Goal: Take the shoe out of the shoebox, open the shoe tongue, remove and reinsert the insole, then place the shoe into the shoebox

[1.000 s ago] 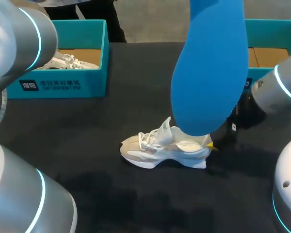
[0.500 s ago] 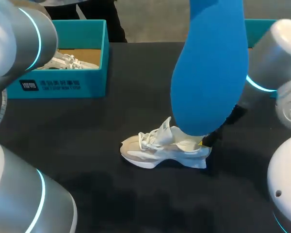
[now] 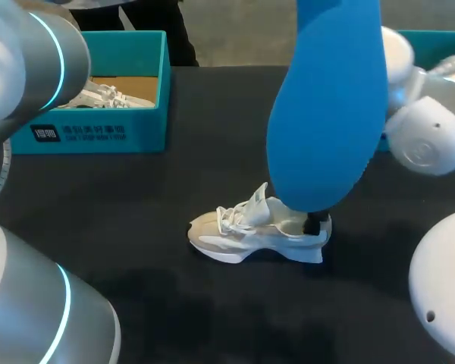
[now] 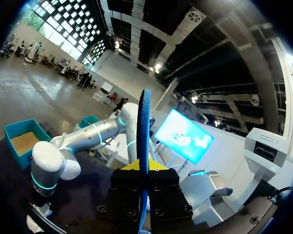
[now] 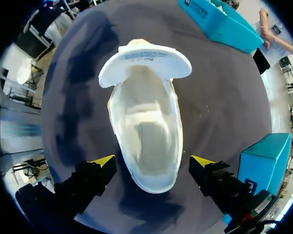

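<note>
I've got the white shoe [image 3: 258, 231] upright on its sole mid-table, with the tongue [image 5: 145, 63] folded forward and the inside wide open. The blue insole [image 3: 330, 106] is out, standing on end high above the table. The teal shoebox [image 3: 129, 129] sits open at the far left.

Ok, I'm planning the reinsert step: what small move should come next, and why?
Probably close the right gripper on the heel of the shoe. It stands open, straddling the heel; the tongue is folded back and the inside shows no insole, while the left gripper holds the insole high above. Steadying the shoe first should ease reinsertion.
</note>
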Controlling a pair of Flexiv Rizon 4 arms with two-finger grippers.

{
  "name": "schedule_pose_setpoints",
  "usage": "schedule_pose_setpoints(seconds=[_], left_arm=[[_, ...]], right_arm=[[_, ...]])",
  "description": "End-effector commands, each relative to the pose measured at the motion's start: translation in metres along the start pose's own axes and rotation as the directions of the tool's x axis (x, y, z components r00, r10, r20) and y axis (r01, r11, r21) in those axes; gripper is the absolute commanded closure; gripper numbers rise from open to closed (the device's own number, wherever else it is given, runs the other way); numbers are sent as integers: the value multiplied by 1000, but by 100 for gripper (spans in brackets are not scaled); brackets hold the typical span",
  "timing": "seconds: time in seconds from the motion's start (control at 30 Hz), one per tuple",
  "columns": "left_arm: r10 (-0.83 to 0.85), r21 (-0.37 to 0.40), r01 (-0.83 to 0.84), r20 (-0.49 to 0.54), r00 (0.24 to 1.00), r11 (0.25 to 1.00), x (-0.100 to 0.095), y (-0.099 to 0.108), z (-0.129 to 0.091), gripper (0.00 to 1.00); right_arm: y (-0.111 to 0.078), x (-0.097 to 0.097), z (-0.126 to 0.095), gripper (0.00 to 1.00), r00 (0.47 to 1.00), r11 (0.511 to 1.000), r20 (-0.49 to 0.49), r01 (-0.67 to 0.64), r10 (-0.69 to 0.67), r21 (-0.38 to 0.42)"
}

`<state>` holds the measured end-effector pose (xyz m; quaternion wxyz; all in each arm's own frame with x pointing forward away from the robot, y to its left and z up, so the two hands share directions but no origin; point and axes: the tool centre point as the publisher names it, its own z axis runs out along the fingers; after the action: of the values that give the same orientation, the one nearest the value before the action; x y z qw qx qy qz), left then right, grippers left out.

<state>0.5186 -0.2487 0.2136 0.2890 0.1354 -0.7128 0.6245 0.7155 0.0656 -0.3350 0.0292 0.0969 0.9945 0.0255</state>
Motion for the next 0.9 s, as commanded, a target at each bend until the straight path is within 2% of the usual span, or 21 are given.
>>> schedule_pose_setpoints(seconds=[0.03, 0.47, 0.9], left_arm=[[-1, 1, 1, 1, 1000, 1000, -1, 1, 0, 100], [-1, 1, 1, 1, 1000, 1000, -1, 1, 0, 100], [-1, 1, 1, 1, 1000, 1000, -1, 1, 0, 100]], right_arm=[[6, 4, 2, 0, 1000, 981, 8, -2, 0, 194], [8, 7, 1, 0, 1000, 986, 15, 5, -7, 167], [18, -15, -17, 0, 998, 992, 47, 35, -41, 119]])
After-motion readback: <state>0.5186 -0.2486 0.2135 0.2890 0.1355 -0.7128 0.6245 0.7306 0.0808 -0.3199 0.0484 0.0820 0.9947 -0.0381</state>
